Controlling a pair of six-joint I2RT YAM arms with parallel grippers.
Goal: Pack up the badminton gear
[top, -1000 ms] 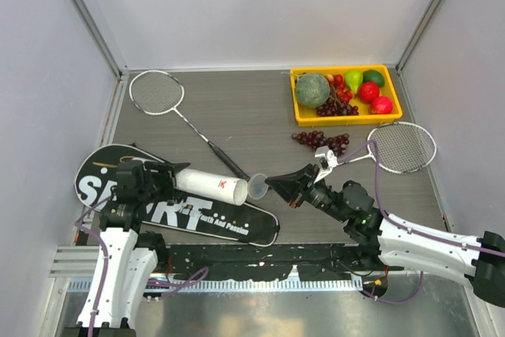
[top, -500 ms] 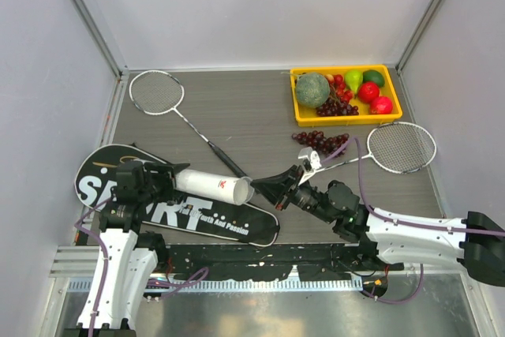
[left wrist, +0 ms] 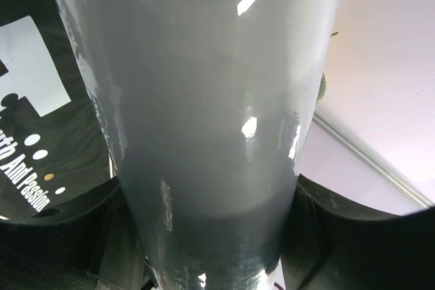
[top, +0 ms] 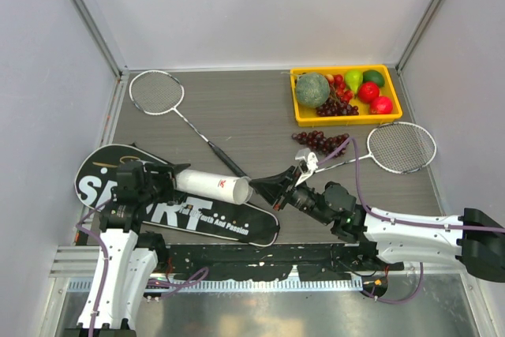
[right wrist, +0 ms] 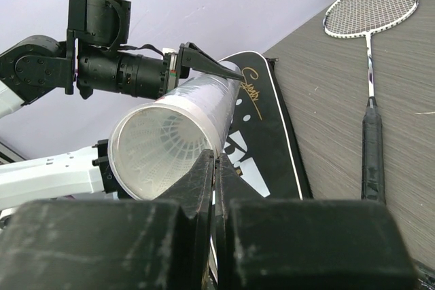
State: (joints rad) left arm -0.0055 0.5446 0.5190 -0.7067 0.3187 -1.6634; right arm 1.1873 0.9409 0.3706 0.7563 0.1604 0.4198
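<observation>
My left gripper (top: 170, 179) (left wrist: 204, 236) is shut on the long white tube (top: 211, 184) (left wrist: 204, 100), holding it over the black "SPORT" bag (top: 197, 215) with its open end pointing right. At that mouth my right gripper (top: 260, 185) (right wrist: 216, 161) is shut on the edge of the tube's clear round lid. One silver-headed racket (top: 156, 92) (right wrist: 370, 8) lies at the far left, its handle reaching toward the tube. The other racket (top: 401, 147) lies at the right.
A yellow tray (top: 347, 119) of fruit stands at the back right, with a dark red grape bunch (top: 319, 141) on the table just in front of it. Grey walls close the table in at the left, back and right.
My right gripper has moved left with the clear lid, bringing it from just outside the tube's mouth up against it. The left arm and the tube have stayed still.
</observation>
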